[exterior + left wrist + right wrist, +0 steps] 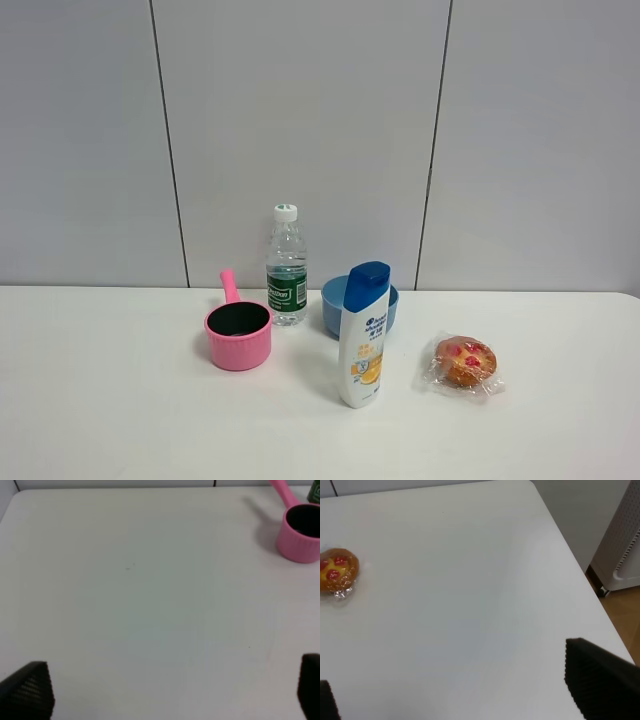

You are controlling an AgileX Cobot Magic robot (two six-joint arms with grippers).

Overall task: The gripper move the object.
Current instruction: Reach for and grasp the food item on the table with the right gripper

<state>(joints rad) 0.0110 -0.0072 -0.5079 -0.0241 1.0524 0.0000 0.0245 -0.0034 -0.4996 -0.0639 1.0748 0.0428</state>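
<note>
The object, a small golden-brown muffin [465, 363] with red bits in clear plastic wrap, lies on the white table [120, 420] at the right, beside the shampoo bottle. It also shows in the right wrist view [337, 571], far from my right gripper [460, 705], whose black fingers stand wide apart with nothing between them. My left gripper [175, 690] is also open and empty over bare table, well away from the pink pot [299, 532]. Neither gripper shows in the exterior high view.
A pink pot [238, 333], a water bottle [286, 266], a blue bowl [358, 304] and a white shampoo bottle with a blue cap [364, 335] stand mid-table. The table's right edge [580, 575] drops to the floor beside a white perforated unit [624, 545].
</note>
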